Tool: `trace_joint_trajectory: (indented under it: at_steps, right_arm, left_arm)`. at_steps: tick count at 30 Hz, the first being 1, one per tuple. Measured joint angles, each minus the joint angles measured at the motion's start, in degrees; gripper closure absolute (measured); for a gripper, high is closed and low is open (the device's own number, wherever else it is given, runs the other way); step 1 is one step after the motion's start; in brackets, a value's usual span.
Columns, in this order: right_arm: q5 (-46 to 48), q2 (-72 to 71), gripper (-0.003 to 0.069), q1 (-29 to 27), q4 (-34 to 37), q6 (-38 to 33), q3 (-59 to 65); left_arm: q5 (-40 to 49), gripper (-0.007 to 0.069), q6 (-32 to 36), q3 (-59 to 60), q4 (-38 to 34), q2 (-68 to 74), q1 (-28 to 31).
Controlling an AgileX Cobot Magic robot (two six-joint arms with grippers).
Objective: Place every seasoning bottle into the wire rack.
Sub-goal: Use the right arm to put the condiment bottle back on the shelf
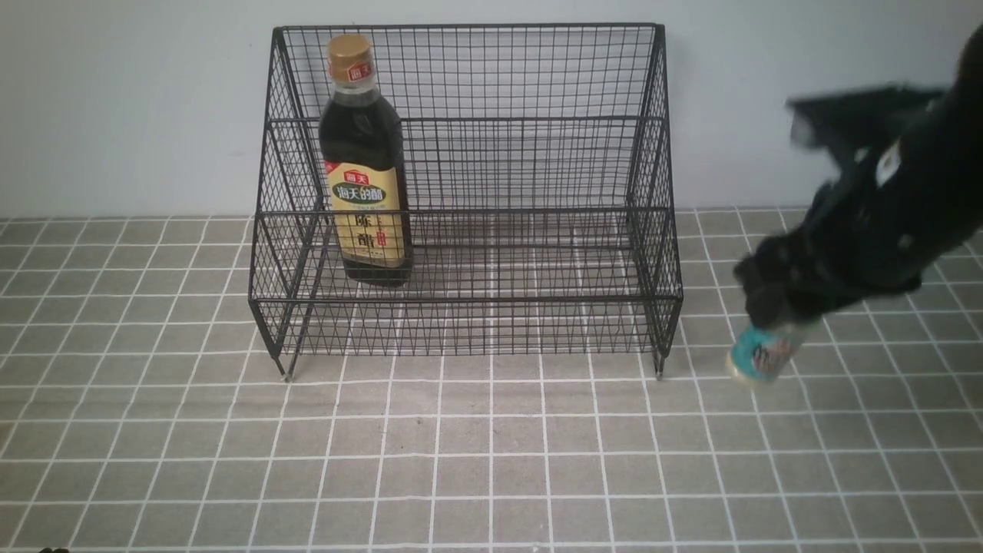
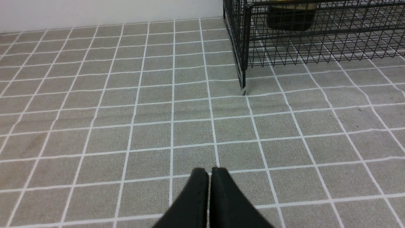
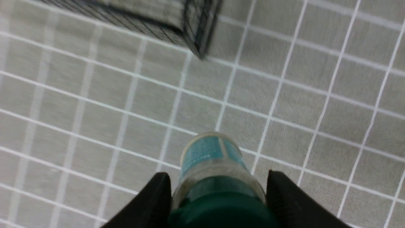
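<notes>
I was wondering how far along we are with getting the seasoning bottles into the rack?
The dark bottle is done, standing in the rack. The small shaker is in hand, between the right gripper's jaws, off the tiled surface. What seems left is placing it in the rack, since it hangs outside, to the right.

- Dark-liquid bottle [image 1: 364, 165]: gold cap, yellow label with Chinese lettering; inside the wire rack [image 1: 468, 299], toward its left end, leaning slightly.
- Wire rack: black mesh, 2 tiers, grid back, sloping sides, standing on short legs.
- Small shaker [image 1: 764, 353]: green cap, teal label; held tilted in the air, right of the wire rack, outside it.
</notes>
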Motion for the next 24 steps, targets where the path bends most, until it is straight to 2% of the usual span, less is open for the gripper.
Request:
trace_joint_trajectory:
  at_steps: [8, 12, 24]
  right_arm:
    - [2.26, 3.91, 0.0306, 6.62, -1.80, 0.92, -14.04]
    - [2.73, 12.85, 0.0306, 9.87, -6.18, 1.32, -22.33]
    - [2.79, 31.51, 0.0306, 10.01, -7.83, 2.48, -30.89]
  left_arm:
    - [0.00, 0.0631, 0.00, 0.00, 0.00, 0.00, 0.00]
    - [0.00, 0.0631, 0.05, 0.00, 0.00, 0.00, 0.00]
    - [0.00, 0.0631, 0.05, 0.00, 0.00, 0.00, 0.00]
